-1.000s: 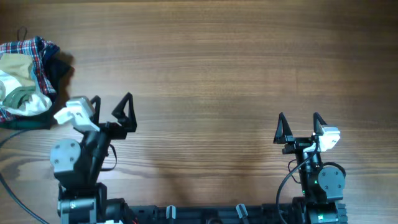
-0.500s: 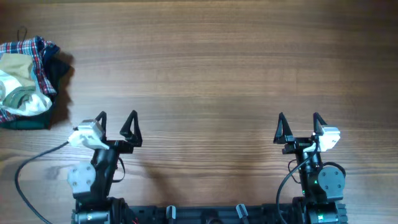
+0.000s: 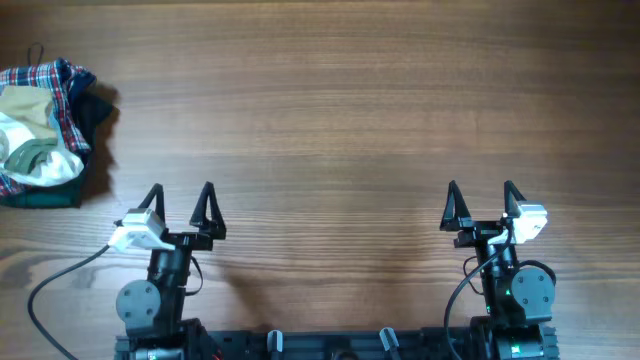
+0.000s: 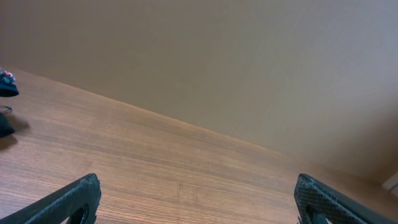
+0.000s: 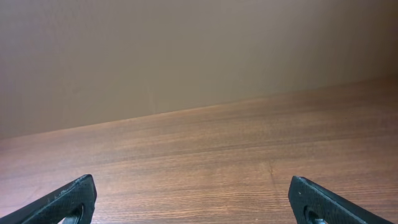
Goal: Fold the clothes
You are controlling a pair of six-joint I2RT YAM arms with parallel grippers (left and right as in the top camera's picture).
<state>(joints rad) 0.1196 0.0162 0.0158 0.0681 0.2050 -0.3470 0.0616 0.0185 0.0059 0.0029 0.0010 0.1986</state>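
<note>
Wooden table (image 3: 350,100), clothes (image 3: 30,135) atop stack (image 3: 72,85)

Wooden desk (image 3: 350,110), brown grain. Red-blue plaid garment (image 3: 45,76) bunched at far-left edge, lying over dark green folded cloth (image 3: 45,197). Plain beige wall (image 4: 249,62) behind desk in wrist views.
</note>
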